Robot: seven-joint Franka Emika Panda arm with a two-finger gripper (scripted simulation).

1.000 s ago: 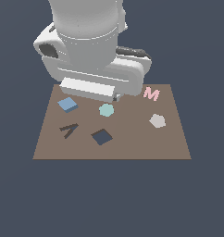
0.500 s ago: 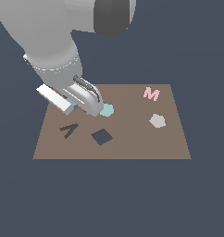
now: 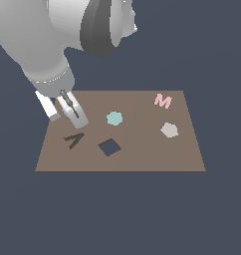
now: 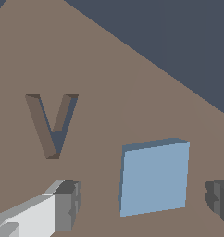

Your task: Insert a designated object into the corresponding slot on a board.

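Simulated scene of a grey robot arm leaning over a flat brown board [image 3: 142, 159] on a dark blue-grey ground. Going from the exterior view's left to its right: the claw [image 3: 72, 115] hangs low over the board's left end, and from this angle its body hides the block beneath it. Just beside it lies a dark V-shaped cut-out [image 3: 74, 140], then the dark navy square slot [image 3: 109, 147], turned like a diamond and empty. Above the slot sits a teal round-edged piece [image 3: 114, 118]. Farther right are a grey pentagon-like piece [image 3: 169, 130] and a pink letter M [image 3: 163, 101] near the far corner.

The wrist view shows the light-blue square block [image 4: 154, 177] lying flat on the board, between the two fingertips [image 4: 66, 204]. The claw is spread open, with a gap on each side of the block, not touching it. The V-shaped cut-out lies near the block.
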